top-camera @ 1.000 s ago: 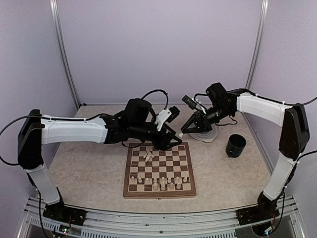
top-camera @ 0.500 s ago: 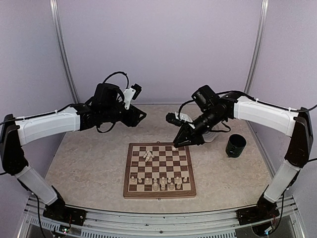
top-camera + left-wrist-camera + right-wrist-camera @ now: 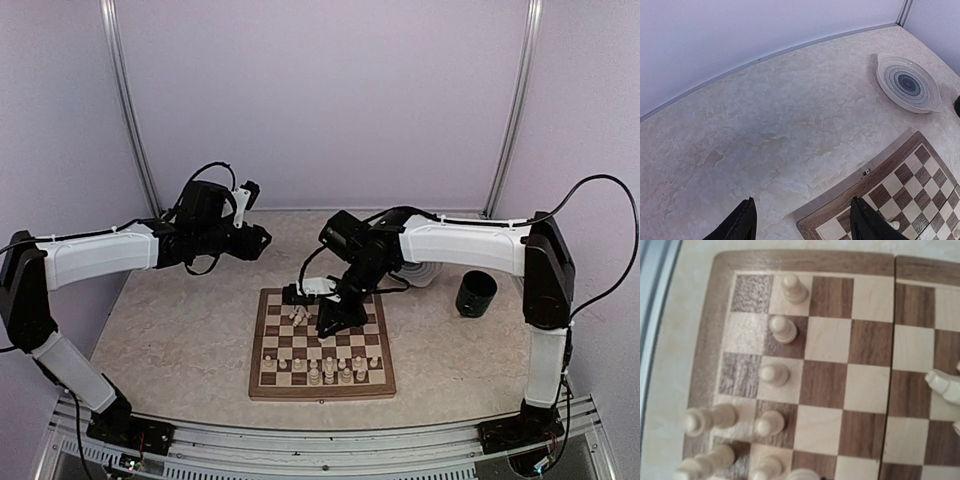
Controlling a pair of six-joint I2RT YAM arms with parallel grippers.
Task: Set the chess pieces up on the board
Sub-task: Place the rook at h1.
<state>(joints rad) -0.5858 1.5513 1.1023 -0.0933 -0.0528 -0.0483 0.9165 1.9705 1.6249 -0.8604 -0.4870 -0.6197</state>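
Board [image 3: 350,345]: mid worktop [image 3: 180,350]. Chess pieces: most stood in near rows [image 3: 330,370], rest in a heap [image 3: 298,315] on far squares. R gripper [image 3: 328,322]: closed, beside heap, carrying a piece to place in near rows. L gripper [image 3: 802,202]: open, empty, held off-board for room

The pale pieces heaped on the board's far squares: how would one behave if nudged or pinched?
Probably rolls: the heaped pieces lie on their sides and look round-bodied. Likely light and stiff, being small wood. The tapered shape might slip from a pinch, and nudging one would likely disturb its close neighbours.
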